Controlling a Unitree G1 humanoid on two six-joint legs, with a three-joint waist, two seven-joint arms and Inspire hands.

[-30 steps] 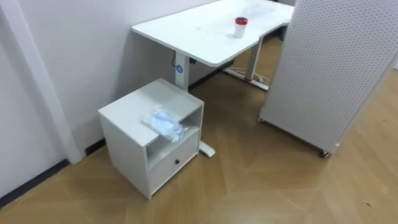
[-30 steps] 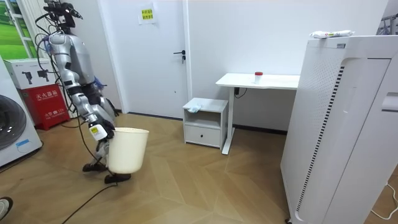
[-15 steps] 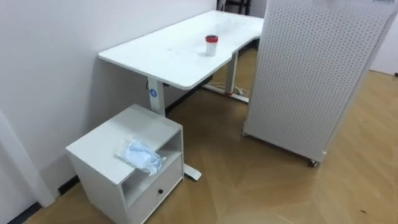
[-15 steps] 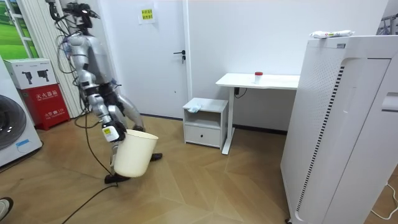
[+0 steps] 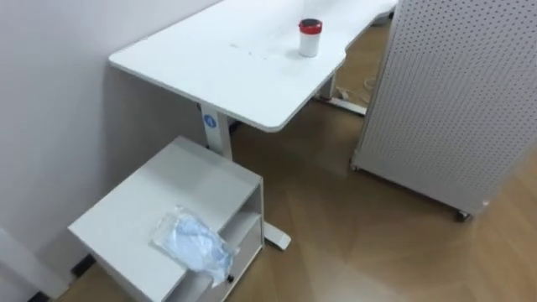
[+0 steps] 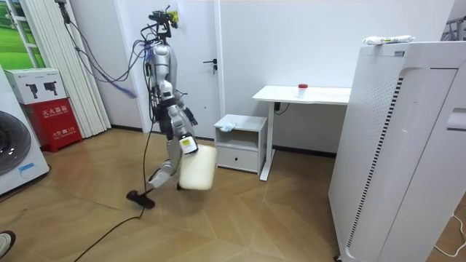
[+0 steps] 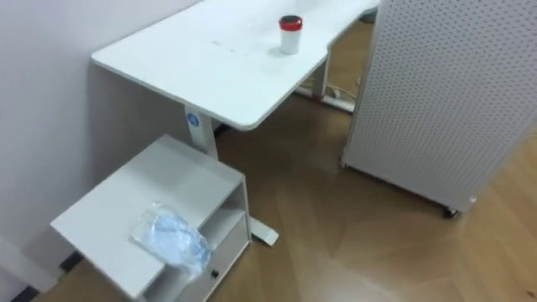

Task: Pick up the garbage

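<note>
A crumpled clear-blue plastic bag (image 5: 195, 243) lies on the top of a small white cabinet (image 5: 143, 210), near its front edge. A small white cup with a red lid (image 5: 310, 37) stands on the white desk (image 5: 226, 67) behind the cabinet. In the room view I stand a step from the cabinet (image 6: 240, 142), on its left side. My right hand (image 6: 186, 143) hangs low at the rim of a cream waste bin (image 6: 197, 169) and carries it just above the floor.
A tall white perforated panel on castors (image 5: 461, 92) stands to the right of the desk, with bare wood floor (image 5: 352, 243) between it and the cabinet. In the room view a red box (image 6: 57, 120) and a washing machine (image 6: 18, 153) stand at the left.
I have walked from the room view's left towards the cabinet, carrying the bin along. The eye view has closed in, so the cabinet and bag now sit low and near.
</note>
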